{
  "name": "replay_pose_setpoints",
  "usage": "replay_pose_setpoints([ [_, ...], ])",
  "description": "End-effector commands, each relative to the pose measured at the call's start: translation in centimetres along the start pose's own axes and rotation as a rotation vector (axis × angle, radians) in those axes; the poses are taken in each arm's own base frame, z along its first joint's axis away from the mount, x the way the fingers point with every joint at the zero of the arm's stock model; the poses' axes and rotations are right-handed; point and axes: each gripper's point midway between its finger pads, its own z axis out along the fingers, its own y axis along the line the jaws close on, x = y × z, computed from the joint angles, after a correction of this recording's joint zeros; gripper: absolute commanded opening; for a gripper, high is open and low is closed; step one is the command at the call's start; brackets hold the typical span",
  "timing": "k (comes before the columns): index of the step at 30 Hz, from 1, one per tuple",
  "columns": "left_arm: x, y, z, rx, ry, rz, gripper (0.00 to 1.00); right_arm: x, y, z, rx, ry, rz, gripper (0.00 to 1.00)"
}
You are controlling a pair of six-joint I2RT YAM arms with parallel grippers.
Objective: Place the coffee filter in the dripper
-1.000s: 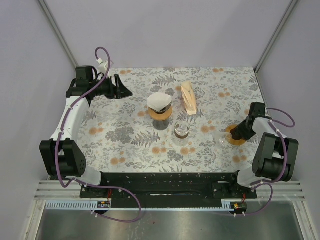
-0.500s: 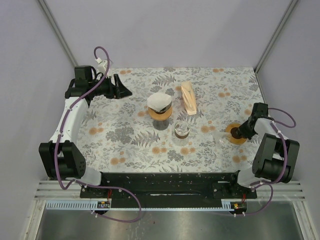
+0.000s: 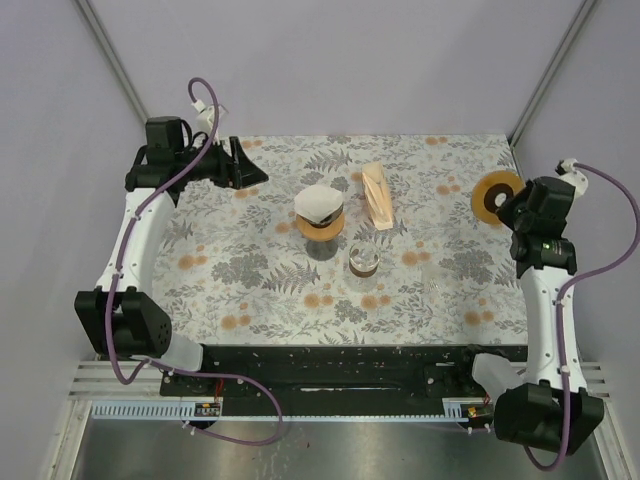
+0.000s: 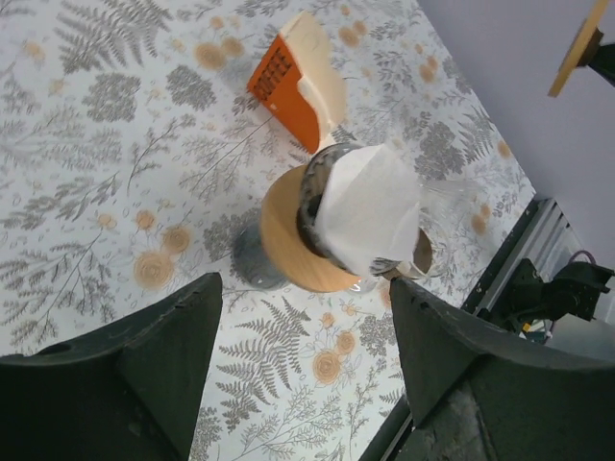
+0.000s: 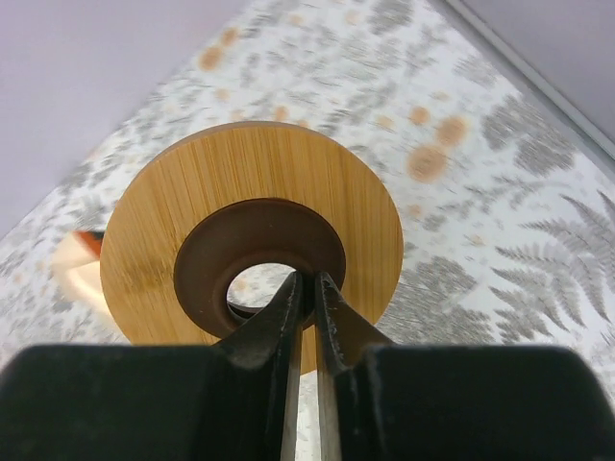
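Observation:
The white paper coffee filter (image 3: 318,202) (image 4: 370,206) sits in the glass dripper with a wooden collar (image 3: 322,226) (image 4: 286,252) at the table's middle. My left gripper (image 3: 245,172) (image 4: 306,312) hangs open and empty at the back left, well away from the dripper. High over the right back of the table, my right gripper (image 3: 510,206) (image 5: 307,288) is shut on the brown inner rim of a separate wooden ring (image 3: 493,195) (image 5: 173,211), which it holds on edge. That ring also shows edge-on in the left wrist view (image 4: 579,43).
An orange and cream filter pack (image 3: 378,196) (image 4: 293,77) lies just behind and right of the dripper. A small clear glass (image 3: 363,260) stands in front of it. Purple walls and metal posts enclose the flower-patterned table (image 3: 250,290).
My right gripper closed on the wooden ring at the table's right front, then lifted it up and back to the right. The left arm rose slightly.

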Motion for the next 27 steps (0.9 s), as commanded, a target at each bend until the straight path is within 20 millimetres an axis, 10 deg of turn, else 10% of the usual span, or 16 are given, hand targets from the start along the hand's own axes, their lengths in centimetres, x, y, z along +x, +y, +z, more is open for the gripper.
replay_pose_setpoints([
  [1,-3.8,-7.3,-1.4,0.124,-0.071,0.208,0.76,-3.4,7.2,-3.3,-0.203,-0.115,-0.105,0.00],
  [8,-3.1,-17.2,0.0,0.299,-0.050,0.405,0.91,-0.6,17.8,-8.1,-0.477,-0.052,-0.099,0.00],
  [13,-1.9,-19.9,2.5,0.338,0.005,0.424,0.99,2.8,24.0,-11.3,-0.621,-0.009,-0.140,0.00],
  [27,-1.3,-17.0,7.0,0.161,0.052,0.476,0.89,5.7,30.5,-15.9,-0.811,0.024,-0.191,0.00],
])
